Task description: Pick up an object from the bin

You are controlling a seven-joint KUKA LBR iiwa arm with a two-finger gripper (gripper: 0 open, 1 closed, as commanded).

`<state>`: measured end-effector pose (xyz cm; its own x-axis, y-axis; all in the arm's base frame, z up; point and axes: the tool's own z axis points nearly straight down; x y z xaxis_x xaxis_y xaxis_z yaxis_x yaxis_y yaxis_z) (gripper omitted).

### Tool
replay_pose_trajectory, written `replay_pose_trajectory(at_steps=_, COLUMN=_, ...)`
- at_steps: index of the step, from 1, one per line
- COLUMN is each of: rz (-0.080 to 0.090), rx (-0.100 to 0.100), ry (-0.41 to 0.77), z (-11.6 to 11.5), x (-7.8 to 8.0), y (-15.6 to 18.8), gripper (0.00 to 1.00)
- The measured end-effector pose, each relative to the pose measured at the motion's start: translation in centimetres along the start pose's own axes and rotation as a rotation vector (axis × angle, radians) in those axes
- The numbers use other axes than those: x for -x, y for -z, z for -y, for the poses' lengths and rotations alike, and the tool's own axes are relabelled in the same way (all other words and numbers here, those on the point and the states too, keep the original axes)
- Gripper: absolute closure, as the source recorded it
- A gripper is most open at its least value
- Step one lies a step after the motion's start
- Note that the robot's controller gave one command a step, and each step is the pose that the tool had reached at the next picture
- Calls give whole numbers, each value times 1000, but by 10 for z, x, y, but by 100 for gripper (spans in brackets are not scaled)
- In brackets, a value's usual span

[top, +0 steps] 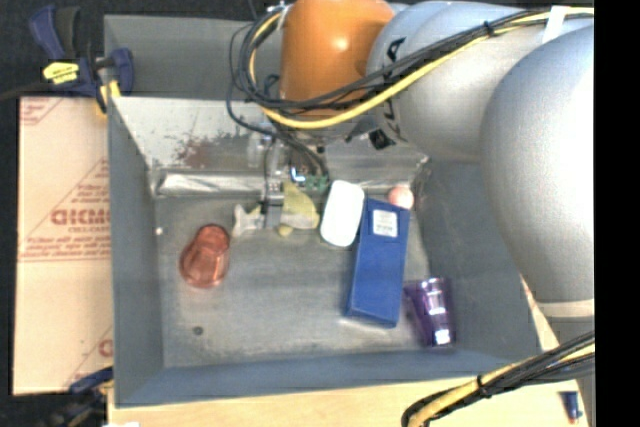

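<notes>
Though whether its claw is wide or narrow cannot be told, the gripper (270,203) sits low in the upper middle of the frame, just left of a pale yellowish lump (298,208) (near the back wall of the bin (130,245)). A white oval (341,212) and a blue box (378,260) lie to the right of the lump, and a red cup (205,255) lies lower left.

The silver-grey arm (520,95) was rounded, with an orange dome (335,35), yellow and black cables (310,118) and a slim metal tool (271,205).

You had a matt, scuffed grey metal bin (135,215) holding a translucent reddish plastic cup (204,255), a smooth white plastic piece (341,212), a matt blue box (378,265) and a glossy purple bottle (432,312).
</notes>
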<state>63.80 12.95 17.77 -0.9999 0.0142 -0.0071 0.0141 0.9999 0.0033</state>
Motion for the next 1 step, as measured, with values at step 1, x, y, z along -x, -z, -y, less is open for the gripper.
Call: replay_pose_trajectory(at_steps=1, rz=-3, rx=0, ry=6, z=-4, x=-7, y=6, gripper=0)
